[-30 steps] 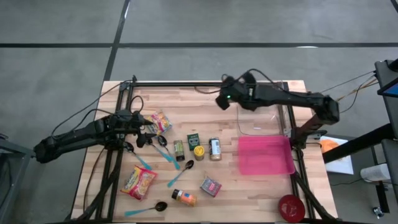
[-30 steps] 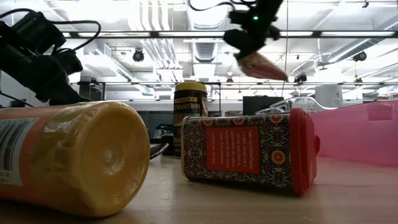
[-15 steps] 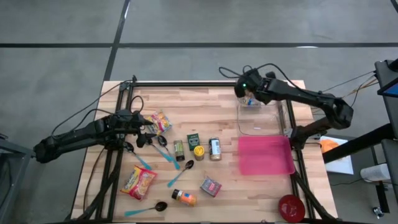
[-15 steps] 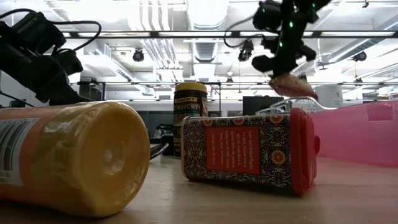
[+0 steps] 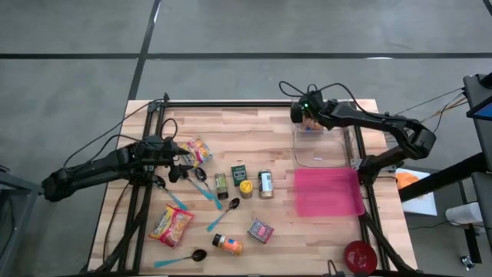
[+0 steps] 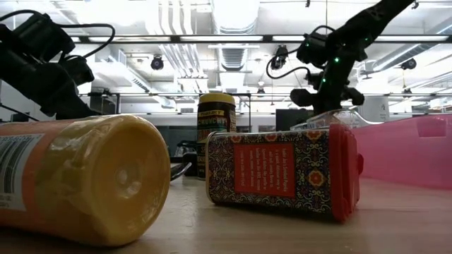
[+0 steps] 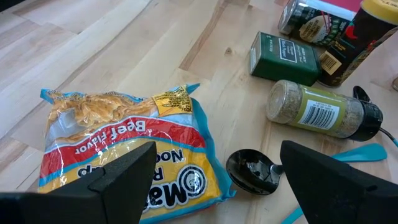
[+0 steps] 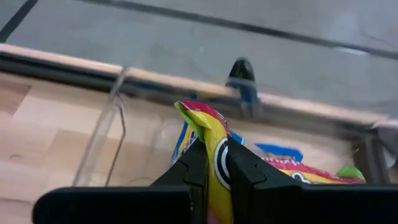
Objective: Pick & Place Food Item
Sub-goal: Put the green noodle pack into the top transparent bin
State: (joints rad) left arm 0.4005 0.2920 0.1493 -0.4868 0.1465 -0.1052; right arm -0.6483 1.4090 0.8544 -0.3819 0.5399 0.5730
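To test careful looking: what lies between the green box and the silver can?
In the high view, a yellow-lidded jar lies between the green box and the silver can.

Noodle packet (image 5: 198, 151) count is coming to four. I'm seeing five black spoons (image 5: 223, 214) with teal handles, I think; they're overlapping a bit. I'm also counting three jars (image 5: 246, 187), one orange bottle (image 5: 228, 245), one green box (image 5: 239, 171), one red tin (image 5: 260, 230), one clear bin (image 5: 323, 158), one pink bin (image 5: 328, 192) and one red bowl (image 5: 360, 256).
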